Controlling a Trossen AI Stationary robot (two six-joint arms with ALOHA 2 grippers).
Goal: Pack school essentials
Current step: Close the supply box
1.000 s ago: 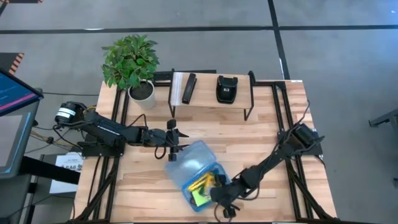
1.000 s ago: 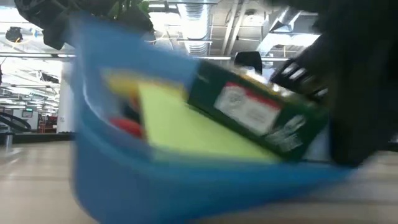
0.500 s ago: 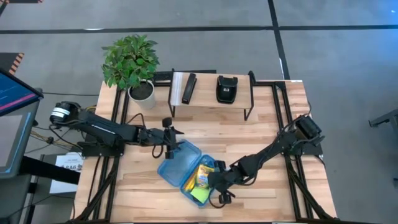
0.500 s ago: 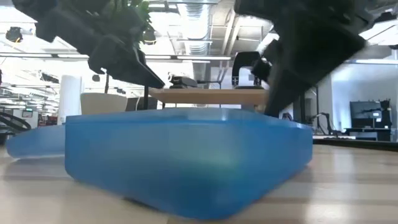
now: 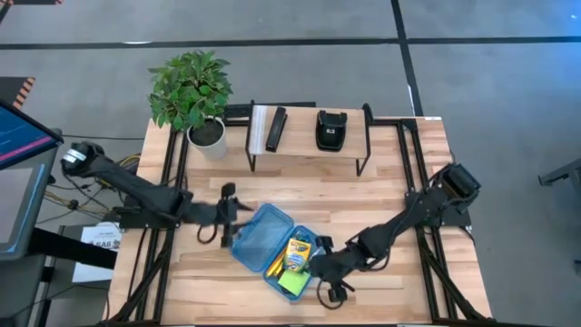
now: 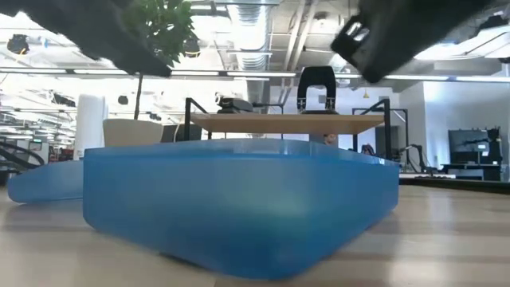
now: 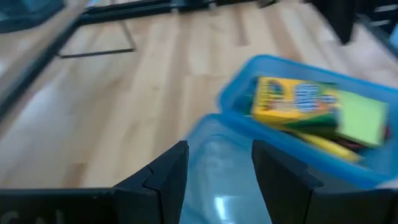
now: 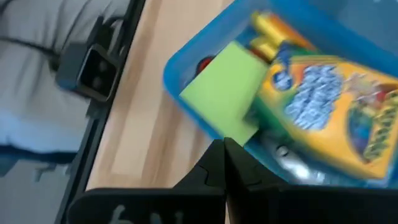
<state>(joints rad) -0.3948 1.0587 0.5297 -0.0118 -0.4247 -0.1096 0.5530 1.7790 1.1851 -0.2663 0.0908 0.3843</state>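
The translucent blue case [image 5: 257, 232] lies open and flat on the table, its lid toward the left. Its tray holds the yellow-green crayon box [image 5: 298, 252], the lime sticky-note pad [image 5: 292, 283], pencils [image 5: 275, 268] and a bit of red scissors handle [image 8: 204, 64]. My left gripper [image 5: 234, 213] is open just left of the lid [image 7: 217, 186], which shows between its fingers and past them; I see no touch. My right gripper [image 5: 329, 292] is shut and hovers above the tray's near corner, by the sticky-note pad [image 8: 227, 93].
A small shelf [image 5: 309, 150] at the far side carries two black objects [image 5: 330, 129]. A potted plant [image 5: 192, 86] stands at the far left. Black frame rails [image 5: 413, 173] run along both table sides. Bare wood lies left of the case.
The case, tilted up off the table a second ago, now lies flat with its lid laid open. My left gripper has drawn back toward the table's left edge, away from the lid. My right gripper has risen above the tray's near corner.
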